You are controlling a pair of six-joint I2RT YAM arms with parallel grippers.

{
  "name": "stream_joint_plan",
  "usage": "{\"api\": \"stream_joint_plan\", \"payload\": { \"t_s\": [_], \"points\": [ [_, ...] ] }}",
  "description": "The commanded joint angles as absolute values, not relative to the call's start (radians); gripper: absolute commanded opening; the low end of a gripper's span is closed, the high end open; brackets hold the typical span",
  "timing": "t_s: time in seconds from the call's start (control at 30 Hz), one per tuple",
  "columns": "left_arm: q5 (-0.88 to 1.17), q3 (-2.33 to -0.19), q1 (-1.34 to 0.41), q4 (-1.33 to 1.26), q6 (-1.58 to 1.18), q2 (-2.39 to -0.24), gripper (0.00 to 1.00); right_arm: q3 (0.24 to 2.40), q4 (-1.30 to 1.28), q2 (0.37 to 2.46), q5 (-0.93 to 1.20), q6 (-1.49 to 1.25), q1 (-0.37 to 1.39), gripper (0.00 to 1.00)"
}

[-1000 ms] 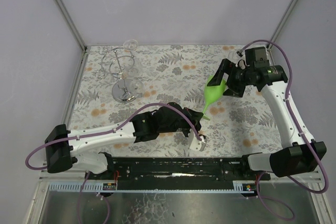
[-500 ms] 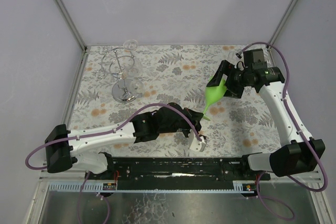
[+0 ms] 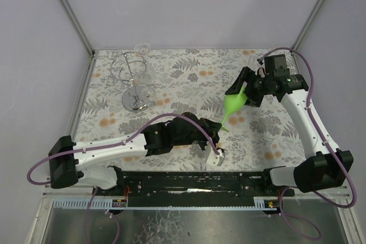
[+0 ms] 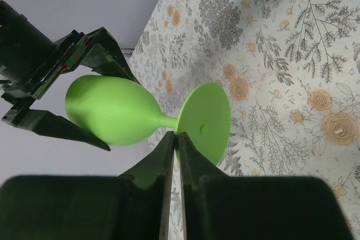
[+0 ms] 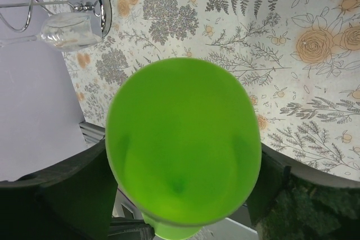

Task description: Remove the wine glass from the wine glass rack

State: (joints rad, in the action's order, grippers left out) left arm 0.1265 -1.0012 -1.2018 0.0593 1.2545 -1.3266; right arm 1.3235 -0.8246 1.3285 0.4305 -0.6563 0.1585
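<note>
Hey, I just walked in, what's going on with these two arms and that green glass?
The right gripper holds a green wine glass by its bowl, tilted above the table. The left gripper, fingers nearly together, has its tips at the stem beside the foot; whether it pinches it is unclear. The wine glass rack stands at the far left with a clear glass on it.

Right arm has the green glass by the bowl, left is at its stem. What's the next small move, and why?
Probably open the left gripper first. Its fingers sit almost together, tips just under the stem of the wine glass, not visibly around it, while the right gripper clamps the bowl. Opened, it would leave the glass to the right gripper.
</note>
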Motion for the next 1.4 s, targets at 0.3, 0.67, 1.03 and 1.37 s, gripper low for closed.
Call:
{"api": "stream_joint_plan", "payload": {
  "t_s": [0.3, 0.67, 1.03, 1.37],
  "points": [
    [-0.003, -1.004, -1.210, -0.097, 1.182, -1.326, 0.64, 1.430, -0.899, 1.290, 0.297, -0.611, 0.155, 0.70],
    [-0.065, -1.234, -1.040, 0.093, 0.588, -1.368, 0.74, 1.419, -0.790, 1.188, -0.178, -0.489, 0.154, 0.70],
    [0.099, -1.587, -0.858, 0.332, 0.269, -1.486, 0.74, 1.012, -0.221, 1.057, -0.558, -0.344, 0.154, 0.71],
    [0.165, -1.801, -0.767, 0.421, 0.156, -1.554, 0.74, 1.118, -0.072, 1.227, -0.646, -0.346, 0.283, 0.70]
  ]
}}
